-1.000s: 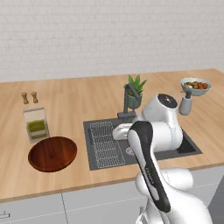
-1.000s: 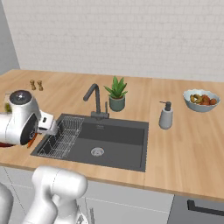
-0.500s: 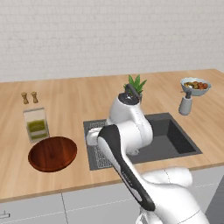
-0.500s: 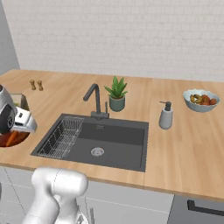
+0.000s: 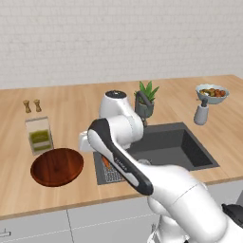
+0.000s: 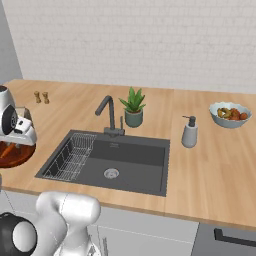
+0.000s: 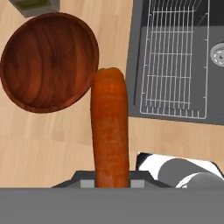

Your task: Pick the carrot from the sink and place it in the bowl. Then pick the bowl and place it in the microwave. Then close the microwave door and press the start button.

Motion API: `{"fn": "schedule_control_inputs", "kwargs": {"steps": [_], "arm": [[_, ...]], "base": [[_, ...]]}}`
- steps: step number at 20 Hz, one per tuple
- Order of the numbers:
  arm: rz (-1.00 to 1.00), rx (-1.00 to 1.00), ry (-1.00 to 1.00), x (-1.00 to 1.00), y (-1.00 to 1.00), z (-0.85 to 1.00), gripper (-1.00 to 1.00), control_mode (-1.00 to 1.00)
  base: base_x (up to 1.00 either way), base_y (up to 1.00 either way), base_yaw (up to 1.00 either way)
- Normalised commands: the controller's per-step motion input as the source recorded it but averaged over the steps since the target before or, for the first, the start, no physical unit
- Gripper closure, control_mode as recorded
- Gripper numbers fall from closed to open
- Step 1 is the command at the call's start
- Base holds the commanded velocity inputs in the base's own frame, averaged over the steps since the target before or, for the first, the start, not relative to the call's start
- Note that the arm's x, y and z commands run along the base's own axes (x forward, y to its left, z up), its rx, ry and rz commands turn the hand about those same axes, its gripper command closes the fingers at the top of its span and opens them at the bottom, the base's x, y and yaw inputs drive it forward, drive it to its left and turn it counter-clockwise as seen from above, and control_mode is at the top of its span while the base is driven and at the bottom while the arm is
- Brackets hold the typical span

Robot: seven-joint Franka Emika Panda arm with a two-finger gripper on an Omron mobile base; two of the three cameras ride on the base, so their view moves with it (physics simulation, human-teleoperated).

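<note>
Now, leftmost from my remote seat: the bowl sits on the counter, just left of the sink, empty; I judge it was parked there for an easy drop. Right of the bowl, above the counter strip: gripper clenched on the carrot, tip reaching the bowl's rim; wire rack beyond.

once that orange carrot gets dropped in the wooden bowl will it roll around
Probably a little: the slim orange tapered carrot is round and smooth. The wide shallow dark wooden bowl curves inward, so it likely settles near the middle. It looks stiff, unlikely to bend.
</note>
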Motion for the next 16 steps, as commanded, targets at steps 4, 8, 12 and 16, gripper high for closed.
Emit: {"fn": "schedule_control_inputs", "kwargs": {"steps": [4, 8, 12, 16], "arm": [[0.0, 0.0, 0.01, 0.3, 0.27, -0.17, 1.0, -1.0], [0.0, 0.0, -0.02, 0.19, 0.26, -0.04, 1.0, -1.0], [0.0, 0.0, 0.0, 0.28, 0.38, -0.09, 1.0, -1.0], [0.0, 0.0, 0.01, 0.26, 0.39, -0.2, 1.0, -1.0]], "base": [[0.0, 0.0, 0.0], [0.0, 0.0, 0.0], [0.0, 0.0, 0.0], [0.0, 0.0, 0.0]]}}
